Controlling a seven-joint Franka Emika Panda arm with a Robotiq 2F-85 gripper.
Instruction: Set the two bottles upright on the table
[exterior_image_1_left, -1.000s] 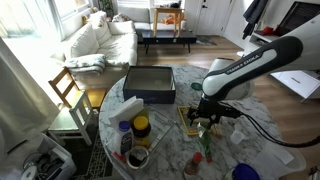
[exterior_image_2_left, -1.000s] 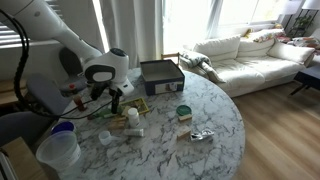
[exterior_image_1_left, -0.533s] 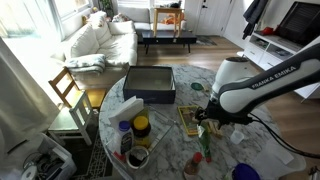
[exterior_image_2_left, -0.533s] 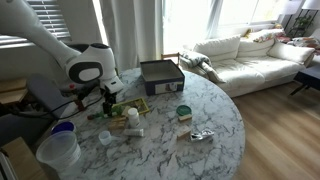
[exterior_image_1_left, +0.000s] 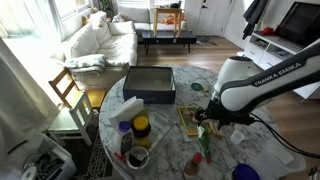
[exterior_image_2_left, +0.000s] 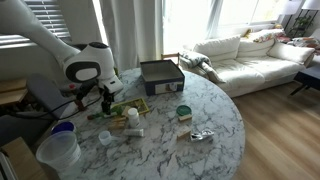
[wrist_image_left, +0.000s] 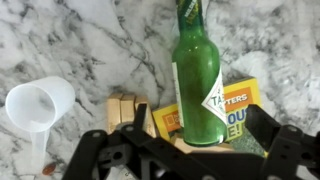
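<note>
A slim green bottle (wrist_image_left: 200, 90) with a diamond label shows between my gripper's (wrist_image_left: 203, 118) two fingers in the wrist view, its base towards the camera and its cap cut off by the top edge. The fingers stand wider than the bottle and do not touch it, so the gripper is open. The bottle rests partly on a yellow box (wrist_image_left: 238, 105) on the marble table (wrist_image_left: 80, 40). In both exterior views the gripper (exterior_image_1_left: 206, 127) (exterior_image_2_left: 106, 100) hangs just over this bottle (exterior_image_1_left: 208, 146) (exterior_image_2_left: 102, 110). I cannot make out the second bottle for certain.
A white bottle (exterior_image_1_left: 124, 135) and a yellow-lidded jar (exterior_image_1_left: 141, 127) stand at the table's edge. A dark box (exterior_image_1_left: 150, 85) sits at the back. A white scoop (wrist_image_left: 35, 100) and wooden blocks (wrist_image_left: 120, 108) lie beside the bottle. A blue-rimmed plastic cup (exterior_image_2_left: 60, 145) stands nearby.
A second ago the arm's upper links changed pose; the gripper stayed over the same spot by the bottle. Over the last half second the gripper has moved slightly.
</note>
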